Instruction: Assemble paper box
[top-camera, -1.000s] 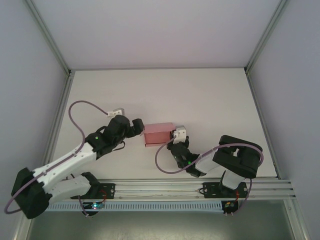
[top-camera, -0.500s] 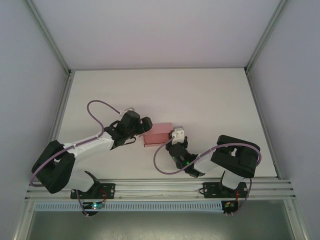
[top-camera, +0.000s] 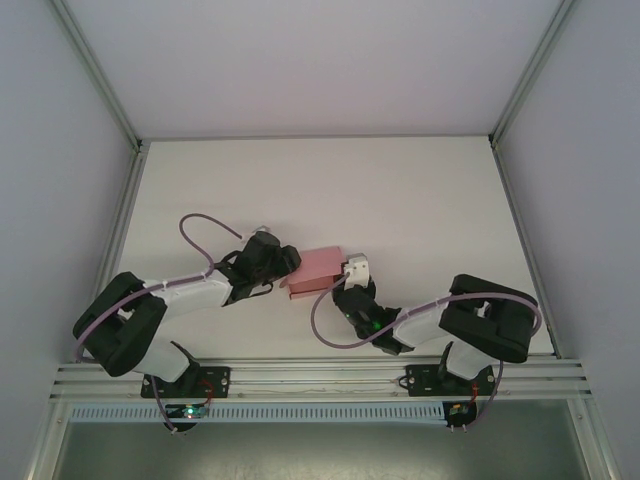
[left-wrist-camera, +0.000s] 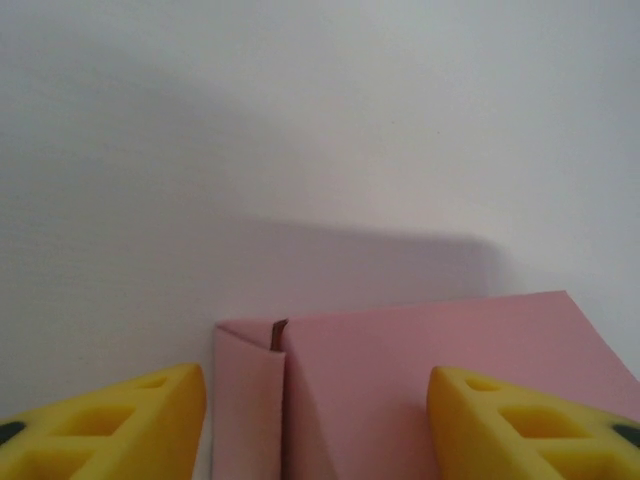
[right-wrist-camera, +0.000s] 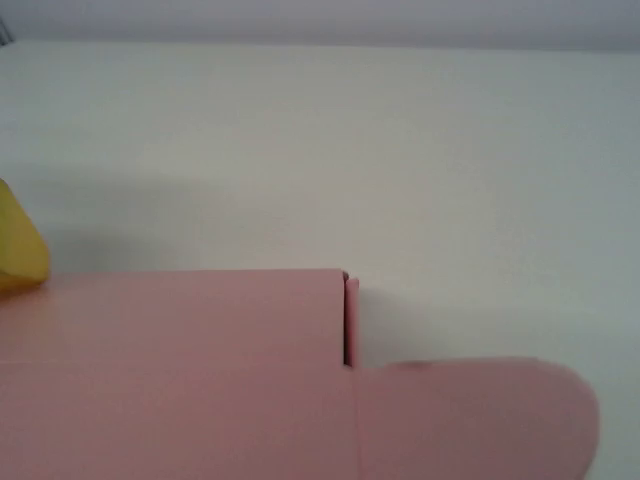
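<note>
The pink paper box (top-camera: 315, 268) lies on the white table between my two arms, tilted a little. My left gripper (top-camera: 287, 263) is at its left end. In the left wrist view the yellow fingers (left-wrist-camera: 110, 425) stand apart on either side of that end of the box (left-wrist-camera: 420, 380), where a folded side flap (left-wrist-camera: 248, 400) sits a sliver away from the left finger. My right gripper (top-camera: 346, 284) is against the box's near right corner, its fingers hidden. The right wrist view has the box's top (right-wrist-camera: 170, 370) close up, with a rounded flap (right-wrist-camera: 480, 415) sticking out to the right.
The white table (top-camera: 400, 200) stretches out behind and beside the box. Grey walls and metal frame posts (top-camera: 120, 210) bound it left and right. A rail (top-camera: 320, 378) runs along the near edge by the arm bases.
My left arm has reached right to the box and its jaws have narrowed around the left end. The box has tilted slightly. The right arm's elbow has swung a little right.
</note>
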